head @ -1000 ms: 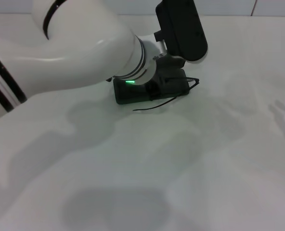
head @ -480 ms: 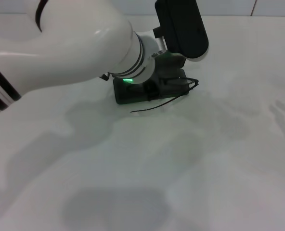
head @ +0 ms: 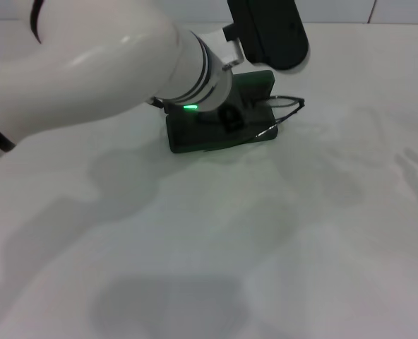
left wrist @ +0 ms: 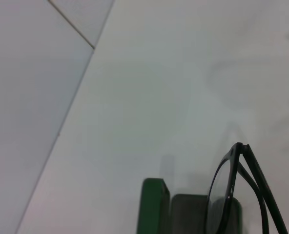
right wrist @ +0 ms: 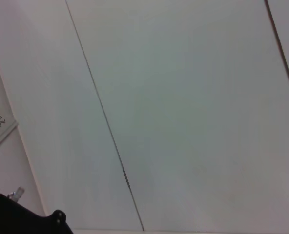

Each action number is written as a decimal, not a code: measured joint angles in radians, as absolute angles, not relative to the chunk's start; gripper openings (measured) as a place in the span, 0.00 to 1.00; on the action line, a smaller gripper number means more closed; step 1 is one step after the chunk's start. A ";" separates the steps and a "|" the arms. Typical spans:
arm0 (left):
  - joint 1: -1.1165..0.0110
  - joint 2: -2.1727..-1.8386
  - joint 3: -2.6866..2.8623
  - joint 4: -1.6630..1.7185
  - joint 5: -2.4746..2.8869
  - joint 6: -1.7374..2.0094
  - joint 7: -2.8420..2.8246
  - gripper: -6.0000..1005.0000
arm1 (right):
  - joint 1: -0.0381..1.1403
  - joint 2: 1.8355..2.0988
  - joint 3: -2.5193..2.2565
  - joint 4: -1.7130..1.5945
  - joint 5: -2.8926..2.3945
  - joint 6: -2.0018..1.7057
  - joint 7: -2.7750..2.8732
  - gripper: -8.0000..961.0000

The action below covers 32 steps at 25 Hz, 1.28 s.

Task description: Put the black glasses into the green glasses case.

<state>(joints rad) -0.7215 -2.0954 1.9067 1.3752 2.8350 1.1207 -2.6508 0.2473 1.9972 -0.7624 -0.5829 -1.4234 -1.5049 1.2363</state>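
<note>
One arm at work only: left gripper [head: 231, 119] reached across from the robot's left and poised right over the open green glasses case [head: 195, 138] on the white table [head: 279, 233], a green light lit on the wrist just behind. Black glasses [head: 278, 113] carried at the fingertips, tilted, hanging half over the case and jutting past its edge on the far side from the arm. Jaws apparently closed on the frame, though hidden under the wrist in the head view, so cannot tell how wide. Seen from the left wrist: one lens and its temple [left wrist: 232, 190] directly ahead, above the case's dark interior and green wall [left wrist: 152, 207]. Right gripper out of sight.
</note>
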 joint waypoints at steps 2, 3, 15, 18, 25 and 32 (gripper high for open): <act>-0.720 -2.095 1.897 1.373 2.835 1.105 -2.651 0.05 | 0.247 1.997 -0.762 -0.583 -1.424 -1.505 1.236 0.21; -0.720 -2.094 1.895 1.370 2.835 1.095 -2.650 0.05 | 0.247 1.997 -0.762 -0.583 -1.424 -1.505 1.236 0.21; -0.673 -2.091 1.868 1.264 2.838 0.908 -2.478 0.05 | 0.247 1.999 -0.751 -0.581 -1.426 -1.504 1.236 0.21; -0.647 -2.092 1.876 1.250 2.838 0.857 -2.434 0.05 | 0.247 1.999 -0.750 -0.581 -1.425 -1.501 1.236 0.21; -0.600 -2.095 1.900 1.224 2.839 0.771 -2.351 0.05 | 0.255 1.999 -0.750 -0.581 -1.425 -1.494 1.235 0.21; -0.581 -2.096 1.907 1.180 2.838 0.700 -2.324 0.05 | 0.259 1.999 -0.750 -0.581 -1.425 -1.493 1.235 0.21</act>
